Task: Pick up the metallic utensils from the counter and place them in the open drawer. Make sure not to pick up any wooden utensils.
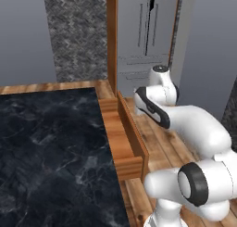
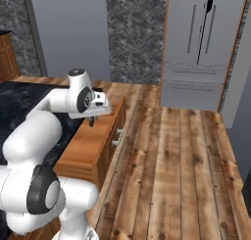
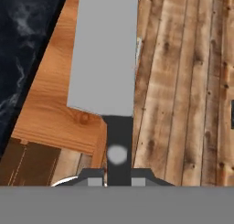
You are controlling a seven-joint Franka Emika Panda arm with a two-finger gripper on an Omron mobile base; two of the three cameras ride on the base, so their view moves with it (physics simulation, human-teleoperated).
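The tool (image 3: pixel 118 181) grips the stiff, light, slippery knife (image 3: pixel 106 58) by its dark handle, blade ahead over the drawer (image 3: pixel 55 113).

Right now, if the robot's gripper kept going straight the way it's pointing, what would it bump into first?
The gripper is shut on a knife, blade pointing ahead. That blade would arrive first, probably at the open drawer or its outer edge; the wooden floor lies just beside. Depth is hard to judge here.

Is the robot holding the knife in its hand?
Yes, in the hand view the gripper pinches the dark handle of the knife above the open drawer.
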